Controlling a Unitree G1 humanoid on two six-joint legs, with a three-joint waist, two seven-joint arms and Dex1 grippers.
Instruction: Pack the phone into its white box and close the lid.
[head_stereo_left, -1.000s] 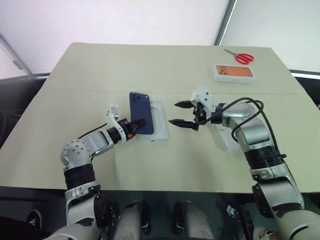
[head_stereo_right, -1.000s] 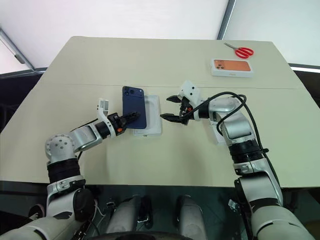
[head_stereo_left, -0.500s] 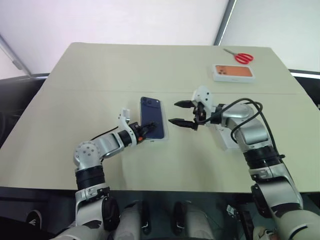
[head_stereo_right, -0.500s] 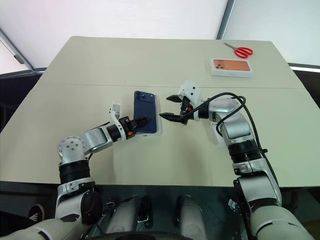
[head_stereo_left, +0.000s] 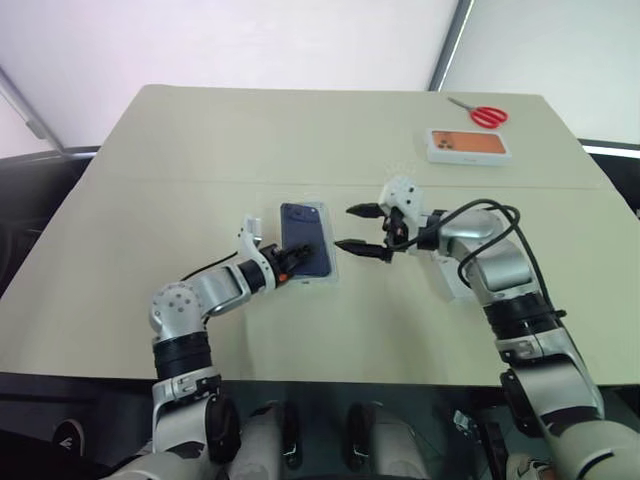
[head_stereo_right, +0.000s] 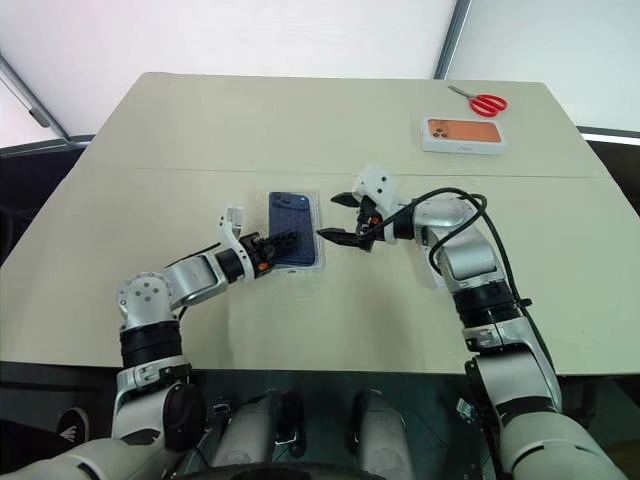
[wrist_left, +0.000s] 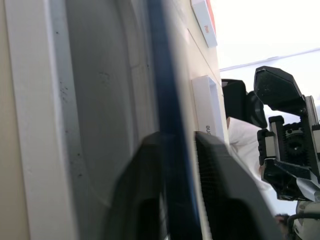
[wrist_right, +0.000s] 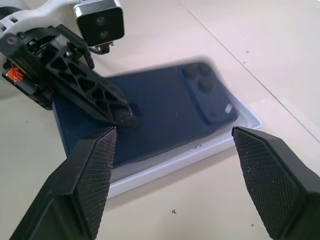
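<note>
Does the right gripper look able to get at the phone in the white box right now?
Probably yes: the right gripper, jaws wide, hangs beside the white box, nothing between. The left gripper still straddles the phone's near end.

phone (head_stereo_left: 304, 237): navy, camera-side up, in white box (head_stereo_left: 322, 279) | lid (head_stereo_left: 447, 276): apart, right

silver arms (head_stereo_left: 200, 296), blk cables, blk textured jaws, orange accents
</note>
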